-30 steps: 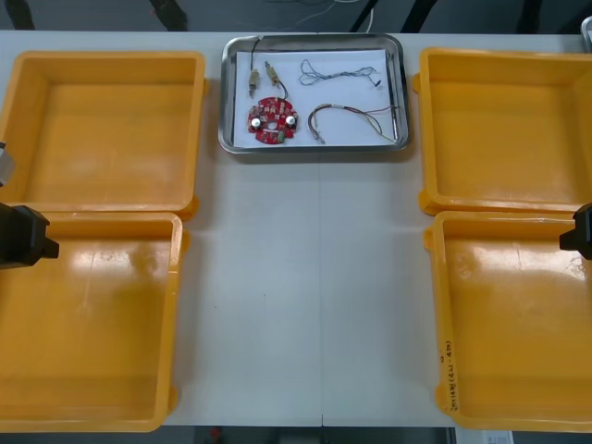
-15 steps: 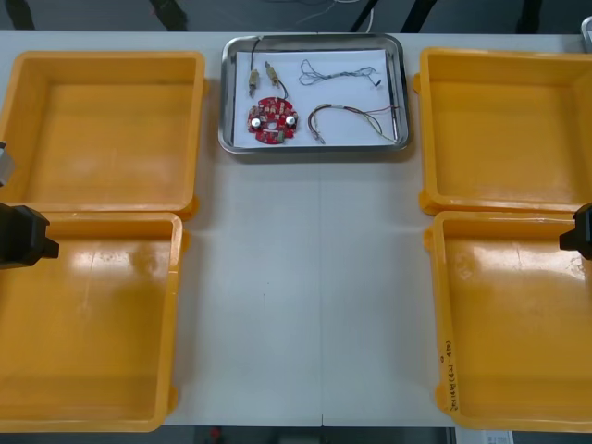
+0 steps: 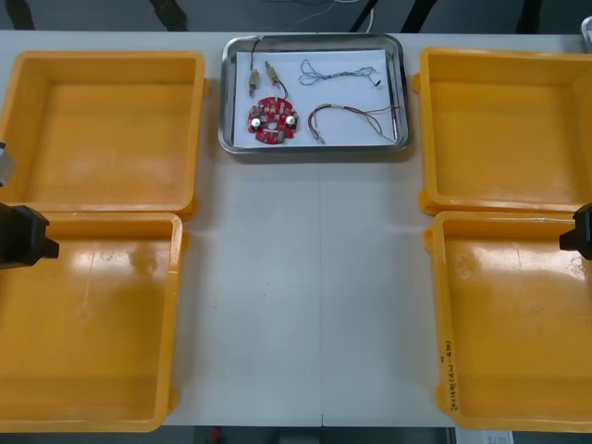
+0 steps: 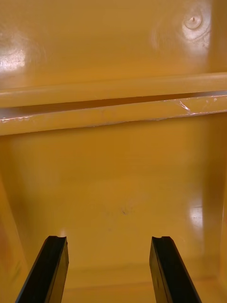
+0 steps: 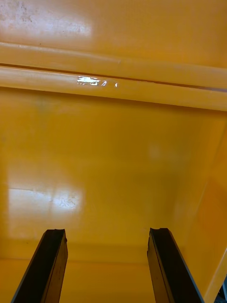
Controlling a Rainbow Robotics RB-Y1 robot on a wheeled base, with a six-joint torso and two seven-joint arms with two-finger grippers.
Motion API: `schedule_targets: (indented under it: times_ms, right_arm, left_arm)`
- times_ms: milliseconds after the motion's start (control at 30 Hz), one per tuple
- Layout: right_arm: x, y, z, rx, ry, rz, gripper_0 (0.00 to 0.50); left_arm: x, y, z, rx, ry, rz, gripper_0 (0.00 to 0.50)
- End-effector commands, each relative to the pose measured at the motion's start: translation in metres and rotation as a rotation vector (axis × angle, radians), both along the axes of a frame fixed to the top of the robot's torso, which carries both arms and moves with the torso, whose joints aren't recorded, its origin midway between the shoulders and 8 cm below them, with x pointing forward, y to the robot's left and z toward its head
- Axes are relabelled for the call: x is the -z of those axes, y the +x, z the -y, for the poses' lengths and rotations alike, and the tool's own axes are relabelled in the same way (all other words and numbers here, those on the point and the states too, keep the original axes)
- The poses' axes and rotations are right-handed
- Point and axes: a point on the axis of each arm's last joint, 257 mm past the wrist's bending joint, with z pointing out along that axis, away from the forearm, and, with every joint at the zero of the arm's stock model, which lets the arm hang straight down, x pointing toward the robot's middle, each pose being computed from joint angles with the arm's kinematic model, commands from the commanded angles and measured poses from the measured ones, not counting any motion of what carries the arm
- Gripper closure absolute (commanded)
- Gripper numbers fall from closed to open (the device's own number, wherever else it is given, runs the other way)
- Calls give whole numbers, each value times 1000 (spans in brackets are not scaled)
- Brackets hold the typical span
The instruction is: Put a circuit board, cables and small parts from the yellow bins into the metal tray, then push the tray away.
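The metal tray (image 3: 400,92), white inside, sits at the table's far middle. In it lie a round red circuit board (image 3: 272,120), small metal parts (image 3: 252,80), a blue and white cable (image 3: 324,71) and a red and yellow cable (image 3: 347,117). My left arm (image 3: 23,237) shows at the left edge over the near left yellow bin (image 3: 92,324). My right arm (image 3: 581,231) shows at the right edge over the near right yellow bin (image 3: 518,324). My left gripper (image 5: 109,265) stands open above a bare bin floor. My right gripper (image 4: 111,270) is open too, nothing between its fingers.
The far left yellow bin (image 3: 102,129) and the far right yellow bin (image 3: 504,125) flank the tray. A bare strip of light table (image 3: 314,296) runs down the middle between the bins. Bin rims (image 4: 113,102) cross each wrist view ahead of the fingers.
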Motion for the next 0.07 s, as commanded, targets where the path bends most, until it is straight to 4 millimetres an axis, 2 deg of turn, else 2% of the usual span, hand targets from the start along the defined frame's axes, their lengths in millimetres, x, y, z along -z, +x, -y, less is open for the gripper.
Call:
schedule_targets:
  times_ms: [33, 67]
  right_arm:
    - [0, -6, 8, -36, -54, -20, 0]
    - [0, -6, 8, -36, -54, -20, 0]
  left_arm:
    - [-15, 1, -14, 61, 77, 35, 0]
    - [-15, 1, -14, 61, 77, 35, 0]
